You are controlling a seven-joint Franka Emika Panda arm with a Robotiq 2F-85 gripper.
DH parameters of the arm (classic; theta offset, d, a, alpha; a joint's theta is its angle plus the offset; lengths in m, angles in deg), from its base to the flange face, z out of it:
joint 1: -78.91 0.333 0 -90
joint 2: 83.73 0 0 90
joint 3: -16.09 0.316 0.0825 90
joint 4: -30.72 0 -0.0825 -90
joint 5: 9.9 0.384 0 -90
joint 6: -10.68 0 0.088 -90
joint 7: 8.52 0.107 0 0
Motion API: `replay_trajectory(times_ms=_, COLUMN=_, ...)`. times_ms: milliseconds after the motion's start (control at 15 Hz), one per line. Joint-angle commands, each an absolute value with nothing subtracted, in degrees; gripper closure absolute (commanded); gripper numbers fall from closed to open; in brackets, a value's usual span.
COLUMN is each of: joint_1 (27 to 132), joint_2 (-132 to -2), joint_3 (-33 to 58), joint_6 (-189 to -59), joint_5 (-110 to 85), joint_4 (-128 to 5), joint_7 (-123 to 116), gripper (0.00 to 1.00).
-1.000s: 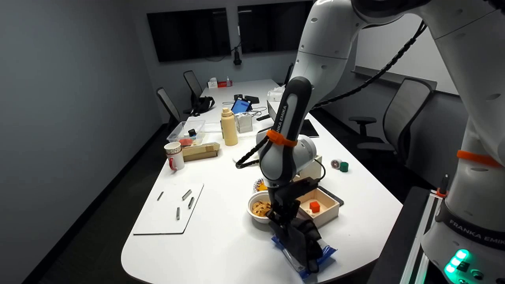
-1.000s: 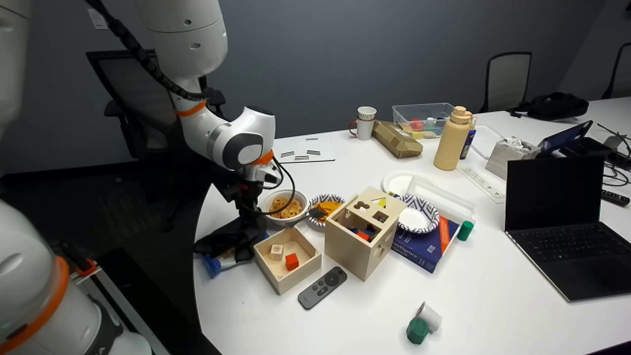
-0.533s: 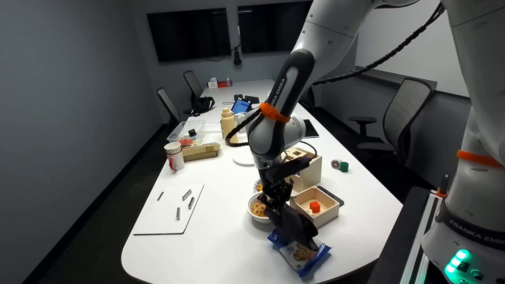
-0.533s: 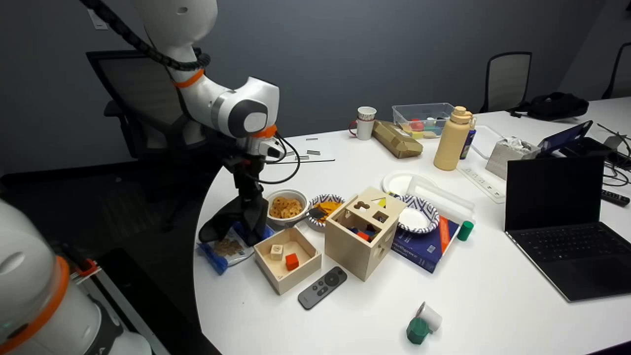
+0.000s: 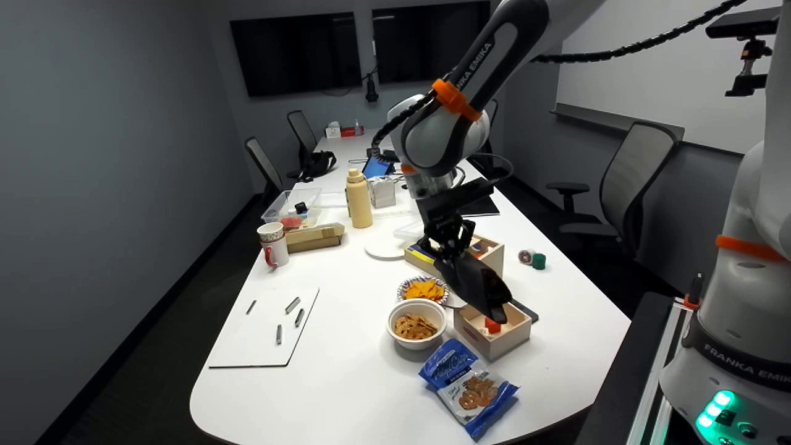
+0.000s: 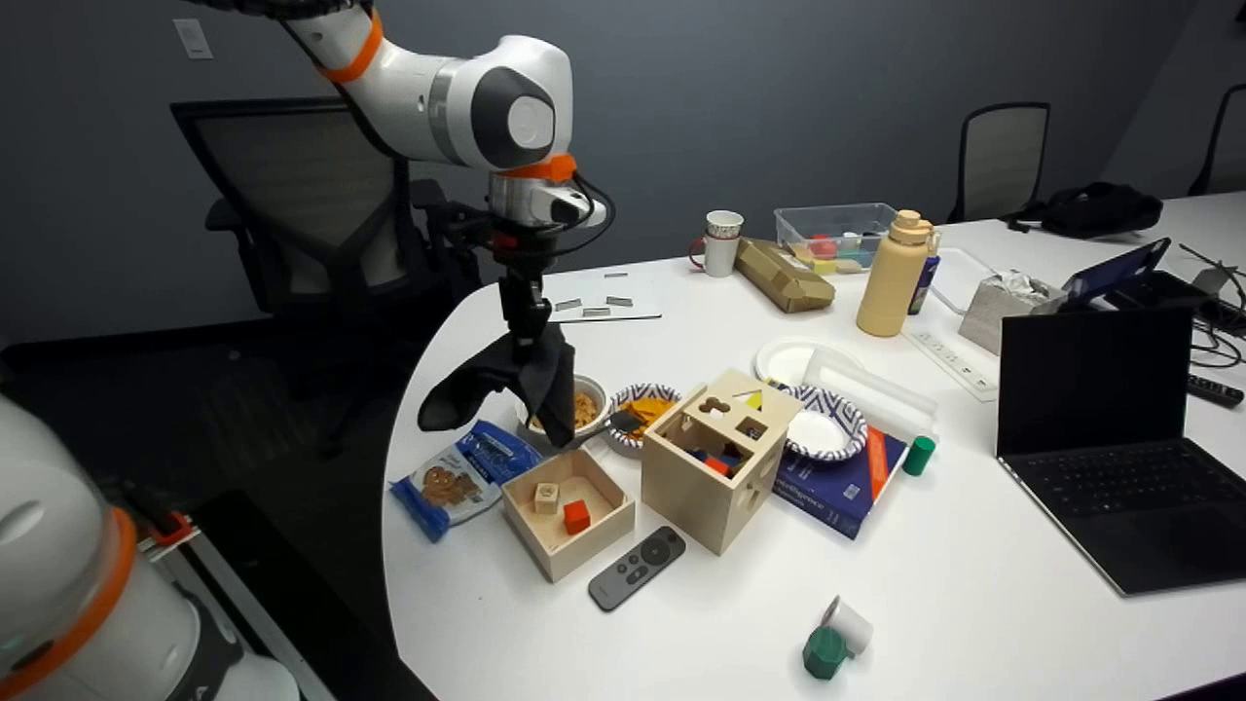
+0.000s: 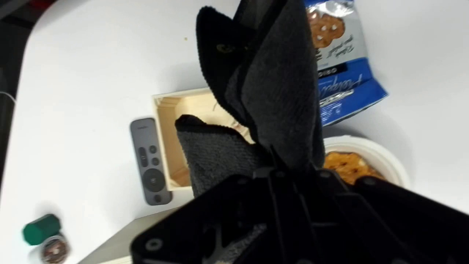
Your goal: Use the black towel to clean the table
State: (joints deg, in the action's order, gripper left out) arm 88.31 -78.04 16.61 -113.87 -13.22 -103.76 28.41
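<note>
Beside the near corner of the white counter [image 5: 346, 402], the white robot base [image 5: 754, 303] reads "FRANKA EMIK", cut off there by the frame. Close to the counter's rounded end edge lies a flat blue-and-silver plastic snack bag [image 5: 466, 388]; "Pretzel" and "ORIGINAL" can be read, the smaller print cannot. The soft black cloth towel [image 6: 550, 380] hangs above the counter near this end, the jaws clamped on its upper part. It covers part of a round white bowl [image 6: 604, 401] in an exterior view; in the wrist view it hides much of a square, open, light-wood box [image 6: 594, 545] and the red cube [image 6: 576, 517] inside. Beside the box, toward the long edge nearer the base, a slim grey remote control [image 6: 638, 568] bears a mark too faint to read. Farther from the rounded end stands a cube-shaped light-wood box [image 6: 686, 492] with cut-out holes; past it, a dark-blue book [image 6: 837, 485] lies under a blue-patterned white paper plate [image 6: 818, 430], its spine lettering partly legible as "Intelligence". At the opposite long edge stands a red-handled white mug [image 5: 278, 250], and farther along the counter a black laptop [image 5: 487, 203] is partly behind the white arm [image 5: 426, 139] in an exterior view.
</note>
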Motion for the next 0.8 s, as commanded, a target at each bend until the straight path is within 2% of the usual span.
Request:
replay_trajectory(times_ms=0, joint_1=84.80, joint_2=-81.23, joint_3=14.70, joint_6=-112.78, joint_5=-19.66, joint_4=-106.42, joint_7=35.23, gripper=0.98)
replay_trajectory(times_ms=733, joint_1=74.77, joint_2=-82.43, joint_3=8.06, joint_6=-116.77, joint_5=-24.75, joint_4=-112.98, joint_7=35.40, gripper=0.98)
